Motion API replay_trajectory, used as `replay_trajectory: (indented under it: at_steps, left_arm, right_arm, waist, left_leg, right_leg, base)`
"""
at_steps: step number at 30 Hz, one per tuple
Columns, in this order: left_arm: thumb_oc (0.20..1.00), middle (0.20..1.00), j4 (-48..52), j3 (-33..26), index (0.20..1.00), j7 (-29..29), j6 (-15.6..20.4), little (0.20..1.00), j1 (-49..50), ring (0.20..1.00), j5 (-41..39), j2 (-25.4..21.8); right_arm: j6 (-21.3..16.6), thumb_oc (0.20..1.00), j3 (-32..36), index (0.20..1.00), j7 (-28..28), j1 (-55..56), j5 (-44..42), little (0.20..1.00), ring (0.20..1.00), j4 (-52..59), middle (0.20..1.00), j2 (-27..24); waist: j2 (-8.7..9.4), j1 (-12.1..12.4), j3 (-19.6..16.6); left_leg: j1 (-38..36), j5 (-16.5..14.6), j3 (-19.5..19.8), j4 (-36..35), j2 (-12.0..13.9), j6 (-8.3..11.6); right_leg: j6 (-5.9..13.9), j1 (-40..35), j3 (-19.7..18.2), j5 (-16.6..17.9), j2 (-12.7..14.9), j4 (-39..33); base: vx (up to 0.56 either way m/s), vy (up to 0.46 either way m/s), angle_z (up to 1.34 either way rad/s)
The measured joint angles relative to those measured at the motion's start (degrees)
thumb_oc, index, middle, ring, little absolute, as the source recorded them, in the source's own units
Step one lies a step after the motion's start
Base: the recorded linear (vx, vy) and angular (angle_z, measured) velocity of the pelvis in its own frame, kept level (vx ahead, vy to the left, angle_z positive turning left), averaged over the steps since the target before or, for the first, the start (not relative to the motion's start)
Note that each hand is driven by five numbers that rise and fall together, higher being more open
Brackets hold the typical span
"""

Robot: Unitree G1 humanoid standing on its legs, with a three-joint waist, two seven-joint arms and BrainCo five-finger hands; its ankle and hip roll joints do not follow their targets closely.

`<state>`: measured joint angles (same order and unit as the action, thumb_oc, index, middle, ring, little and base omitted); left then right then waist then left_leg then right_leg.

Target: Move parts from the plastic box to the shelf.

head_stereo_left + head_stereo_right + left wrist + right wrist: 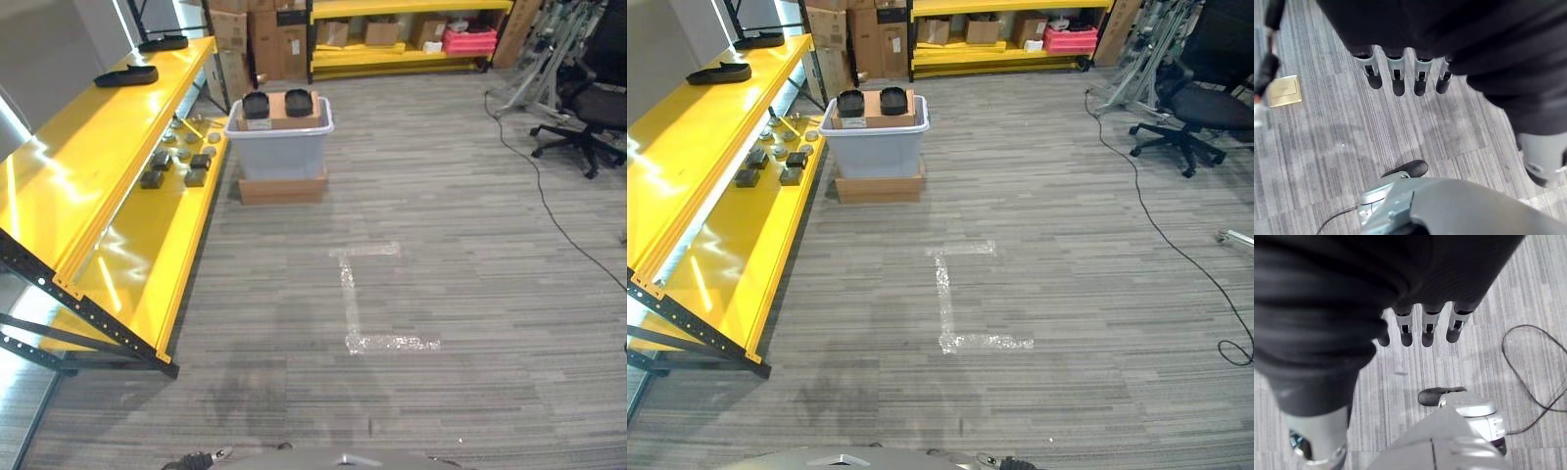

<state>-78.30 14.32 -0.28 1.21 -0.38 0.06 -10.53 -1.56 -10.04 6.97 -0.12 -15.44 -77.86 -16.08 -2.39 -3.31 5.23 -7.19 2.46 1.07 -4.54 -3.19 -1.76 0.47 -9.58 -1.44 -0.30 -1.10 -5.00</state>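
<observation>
My left hand hangs at my side above the floor, fingers straight and relaxed, holding nothing. My right hand hangs likewise, fingers loose and empty. The plastic box stands well ahead of me on a flat carton, just beside the far end of the yellow shelf. Two dark parts rest on cardboard at its top. Several small dark parts already lie on the shelf's lower level. Judgement: transfer partly done; I must approach the box before any further pick
</observation>
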Motion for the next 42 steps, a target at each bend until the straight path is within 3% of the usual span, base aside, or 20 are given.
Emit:
replay_trajectory:
  at_steps: [12,17,20,22,23,24,25,26,29,30,31,32,33,35,36,37,38,39,40,42]
  left_arm:
    - [1.000,1.000,1.8,2.4,1.000,-0.1,0.1,1.000,0.2,1.000,0.1,-0.2]
    - [1.000,1.000,2.1,-3.8,1.000,0.2,0.4,1.000,-1.0,1.000,-3.8,-2.1]
    - [1.000,1.000,2.4,-0.7,1.000,0.3,0.6,1.000,-7.6,1.000,-5.6,-1.9]
    - [1.000,1.000,3.5,-0.7,1.000,0.3,1.3,1.000,-10.3,1.000,-7.3,-2.7]
    - [1.000,1.000,3.6,-1.1,1.000,0.2,1.8,1.000,-9.7,1.000,-8.6,-2.6]
    - [1.000,1.000,3.7,-1.1,1.000,0.1,1.8,1.000,-9.8,1.000,-8.7,-2.6]
    - [1.000,1.000,1.3,-0.8,1.000,0.0,1.4,1.000,-8.0,1.000,-8.9,-0.8]
    - [1.000,1.000,1.0,-0.6,1.000,-0.1,1.1,1.000,-7.8,1.000,-8.9,-0.3]
    - [1.000,1.000,1.2,0.2,1.000,-0.3,1.2,1.000,-6.3,1.000,-8.7,0.6]
    - [1.000,1.000,1.6,0.7,1.000,-0.3,1.3,1.000,-5.2,1.000,-8.6,0.8]
    - [1.000,1.000,1.9,0.9,1.000,-0.4,1.4,1.000,-3.8,1.000,-8.3,0.7]
    - [1.000,1.000,2.1,0.2,1.000,-0.3,2.0,1.000,-3.7,1.000,-8.6,1.0]
    - [1.000,1.000,2.6,-0.2,1.000,-0.5,2.2,1.000,-4.5,1.000,-8.8,1.4]
    - [1.000,1.000,0.4,-0.6,1.000,-0.2,1.6,1.000,-4.0,1.000,-8.6,0.4]
    - [1.000,1.000,0.8,0.1,1.000,-0.1,1.6,1.000,-3.9,1.000,-8.6,-0.1]
    - [1.000,1.000,1.7,0.6,1.000,-0.2,1.4,1.000,-3.7,1.000,-8.5,0.3]
    - [1.000,1.000,1.8,0.4,1.000,-0.2,1.6,1.000,-2.5,1.000,-8.2,0.7]
    - [1.000,1.000,2.6,0.3,1.000,-0.2,1.4,1.000,-1.8,1.000,-8.1,0.1]
    - [1.000,1.000,2.1,0.4,1.000,-0.1,1.1,1.000,-1.6,1.000,-7.6,1.0]
    - [1.000,1.000,1.9,1.6,1.000,-0.2,1.1,1.000,-1.2,1.000,-6.5,0.4]
  right_arm:
    - [0.2,1.000,0.1,1.000,0.2,0.3,-2.0,1.000,1.000,0.2,1.000,0.1]
    - [0.1,1.000,-0.5,1.000,0.1,-0.3,-2.0,1.000,1.000,0.3,1.000,-2.5]
    - [0.2,1.000,-1.7,1.000,0.1,-5.8,-2.0,1.000,1.000,0.0,1.000,-3.6]
    - [-1.0,1.000,-0.3,1.000,0.0,-8.2,-3.0,1.000,1.000,2.1,1.000,-1.5]
    - [-1.1,1.000,0.2,1.000,0.0,-8.2,-4.6,1.000,1.000,2.8,1.000,0.9]
    - [-1.1,1.000,0.2,1.000,0.0,-7.9,-4.6,1.000,1.000,2.9,1.000,1.0]
    - [-1.7,1.000,-0.1,1.000,0.0,-5.5,-5.7,1.000,1.000,2.6,1.000,2.9]
    - [-1.7,1.000,0.1,1.000,0.0,-3.9,-5.8,1.000,1.000,2.0,1.000,3.4]
    - [-1.6,1.000,0.0,1.000,0.0,0.5,-6.7,1.000,1.000,-2.4,1.000,3.3]
    - [-0.9,1.000,0.1,1.000,0.0,2.4,-6.6,1.000,1.000,-3.9,1.000,3.0]
    - [-0.5,1.000,1.2,1.000,0.0,2.8,-5.6,1.000,1.000,-7.3,1.000,3.4]
    - [0.4,1.000,1.1,1.000,0.0,2.7,-4.2,1.000,1.000,-8.4,1.000,2.8]
    - [0.7,1.000,0.1,1.000,0.0,2.3,-3.1,1.000,1.000,-8.7,1.000,0.5]
    - [0.2,1.000,-2.9,1.000,0.0,-1.7,-2.1,1.000,1.000,-4.5,1.000,-3.3]
    - [0.1,1.000,-3.3,1.000,-0.1,-3.8,-2.0,1.000,1.000,-3.9,1.000,-3.7]
    - [-0.1,1.000,-3.1,1.000,-0.1,-4.7,-2.0,1.000,1.000,-4.1,1.000,-5.4]
    - [0.0,1.000,-3.1,1.000,-0.1,-7.1,-1.9,1.000,1.000,-2.7,1.000,-6.9]
    - [0.1,1.000,-3.2,1.000,0.0,-7.4,-1.9,1.000,1.000,-1.2,1.000,-7.3]
    - [-0.7,1.000,-2.8,1.000,-0.3,-7.0,-1.8,1.000,1.000,0.0,1.000,-8.0]
    - [-0.7,1.000,-2.7,1.000,-1.2,-9.0,-0.8,1.000,1.000,0.0,1.000,-7.8]
  waist:
    - [-0.20,0.1,-1.5]
    - [-0.04,1.2,-1.5]
    - [-0.82,2.3,0.6]
    - [0.50,0.8,4.0]
    - [2.41,0.2,4.4]
    - [2.72,0.1,4.4]
    - [1.57,-0.4,4.4]
    - [1.52,-1.0,4.4]
    - [1.55,-3.8,2.7]
    - [0.23,-3.6,1.6]
    - [1.81,-2.8,0.6]
    - [2.45,-2.1,0.3]
    - [1.53,0.2,0.0]
    - [1.17,0.2,-0.3]
    - [2.08,0.8,-0.2]
    - [0.42,0.9,-0.1]
    - [-0.32,2.2,-0.2]
    - [0.91,2.3,-0.3]
    - [-0.83,1.3,-0.5]
    - [-0.72,2.3,0.9]
  left_leg:
    - [0.0,-0.3,-0.9,-0.3,0.0,-0.17]
    - [0.4,-0.5,-0.7,0.1,-0.5,-0.51]
    - [3.2,-0.2,2.4,1.2,-1.2,-2.71]
    - [2.2,-0.1,2.1,1.3,-2.1,-3.33]
    - [2.0,-0.4,0.5,0.9,-2.6,-2.98]
    - [1.9,-0.6,0.5,0.8,-2.7,-2.83]
    - [1.4,-2.7,1.7,-0.4,-1.2,-0.69]
    - [1.2,-4.2,2.3,-0.4,-1.1,0.23]
    - [-0.7,-3.3,4.5,0.0,-2.3,-0.15]
    - [-1.5,-3.3,4.6,0.0,-2.0,-0.50]
    - [4.1,-6.0,5.3,16.3,-4.5,4.79]
    - [11.0,-4.4,5.2,30.0,-6.9,6.62]
    - [16.0,-3.3,5.6,40.8,-7.9,6.14]
    - [19.7,-3.7,7.4,44.3,-6.0,6.83]
    - [20.6,-3.5,6.0,41.3,-5.1,6.25]
    - [19.7,-2.7,6.6,33.4,-2.2,4.95]
    - [17.9,-1.8,6.3,22.9,1.3,6.49]
    - [17.1,-1.1,5.7,16.9,1.7,7.06]
    - [16.2,-0.5,7.0,9.8,3.4,6.89]
    - [17.4,1.1,8.6,3.7,0.1,5.18]
  right_leg:
    - [-0.42,0.3,-0.9,0.5,0.0,0.4]
    - [-0.04,1.0,-0.8,0.4,0.3,1.2]
    - [2.83,10.2,-2.1,-2.0,-0.2,15.1]
    - [5.43,19.2,-4.8,-6.3,0.3,32.7]
    - [5.69,23.1,-4.8,-7.0,1.4,34.0]
    - [5.67,23.4,-4.7,-7.0,1.4,33.5]
    - [4.61,23.4,-4.1,-6.1,-1.8,21.8]
    - [3.98,23.3,-4.3,-5.2,-3.5,18.3]
    - [0.70,19.2,-8.1,-2.0,-5.8,16.8]
    - [-2.29,16.6,-6.9,0.3,-5.8,15.7]
    - [-4.77,13.2,-5.6,-0.6,-3.6,13.7]
    - [-5.20,11.3,-4.4,0.6,-1.5,11.7]
    - [-5.10,9.3,-4.4,2.0,-0.8,9.7]
    - [-5.88,5.4,-4.8,0.9,-1.1,6.8]
    - [-2.53,5.4,-4.7,0.2,-0.7,5.9]
    - [4.49,5.6,-1.9,-3.0,-0.5,8.3]
    - [-4.78,8.2,-2.5,-3.9,-0.1,12.7]
    - [-2.86,7.2,-3.9,-2.6,1.3,9.8]
    - [-2.99,5.0,-2.9,-1.3,-0.9,7.4]
    - [-4.82,0.2,-3.5,0.0,-2.4,1.3]
  base:
    - [0.02,0.019,-0.04]
    - [-0.01,0.137,0.02]
    - [-0.02,0.118,-0.23]
    - [0.21,0.018,-0.14]
    - [0.34,-0.067,-0.02]
    - [0.41,-0.087,-0.25]
    - [0.29,-0.092,-0.05]
    - [0.31,-0.131,0.16]
    - [0.28,-0.186,0.71]
    - [0.34,-0.378,0.99]
    - [0.11,-0.230,0.93]
    - [0.05,-0.182,0.65]
    - [0.09,-0.158,0.15]
    - [0.22,-0.184,-0.13]
    - [0.26,-0.067,-0.13]
    - [0.22,-0.035,-0.50]
    - [0.16,-0.016,-0.47]
    - [0.23,-0.027,-0.13]
    - [0.17,-0.019,0.27]
    - [0.28,-0.030,-0.03]
